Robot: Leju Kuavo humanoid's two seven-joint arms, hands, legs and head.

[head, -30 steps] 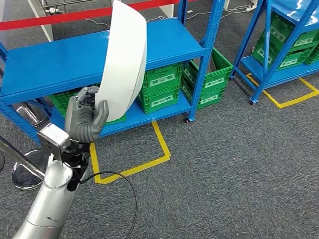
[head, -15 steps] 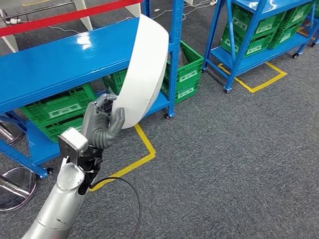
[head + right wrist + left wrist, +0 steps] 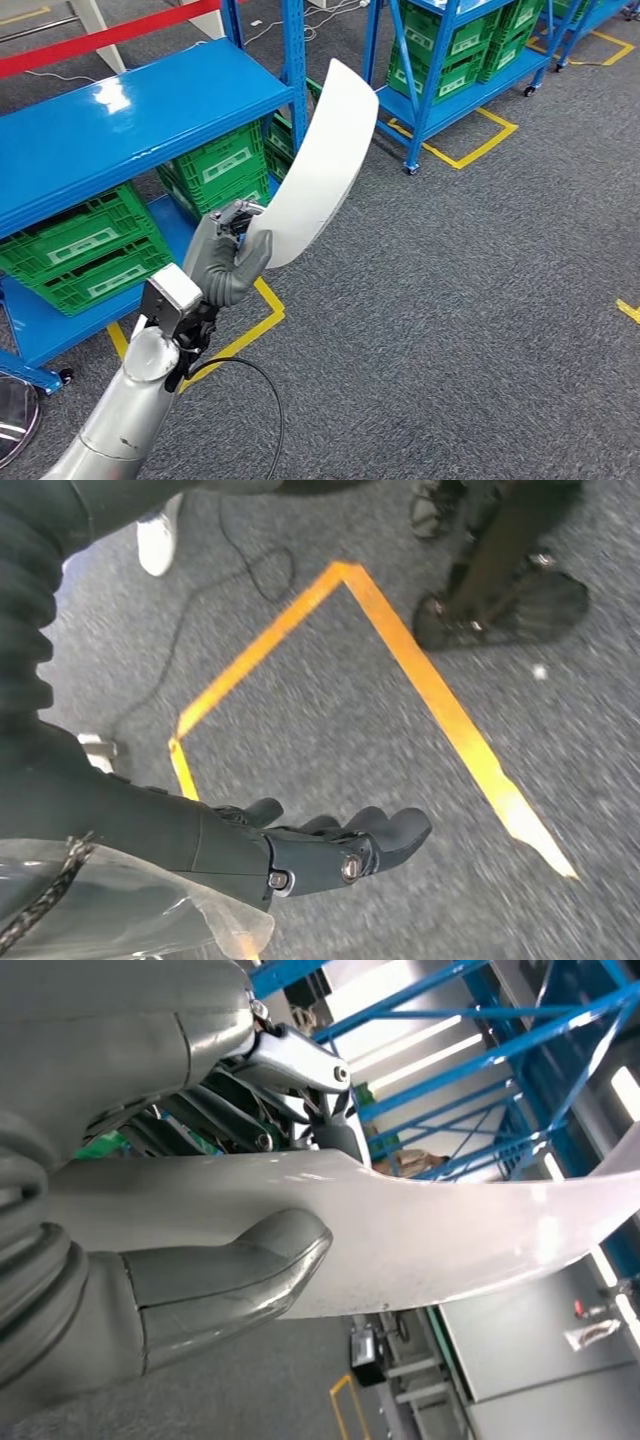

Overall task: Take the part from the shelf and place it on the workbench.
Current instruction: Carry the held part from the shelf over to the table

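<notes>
Head view: left hand (image 3: pixel 225 265) grips the white curved part (image 3: pixel 321 170); right hand (image 3: pixel 332 850) hangs open.

We identify the location as an industrial storage or workshop area. We observe blue steel shelving racks (image 3: pixel 136 105) with open flat shelves, standing in rows on grey carpet-tile flooring (image 3: pixel 468 300). We note green plastic stacking crates (image 3: pixel 83 250) bearing white labels, stored on the lower shelves, with more crates on a second rack (image 3: pixel 453 55) farther back. We see yellow floor tape (image 3: pixel 249 335) marking bays at the rack feet, as in the right wrist view (image 3: pixel 423 695). A red barrier bar (image 3: pixel 98 40) runs behind the nearer rack, and loose cables (image 3: pixel 256 380) lie on the floor.
</notes>
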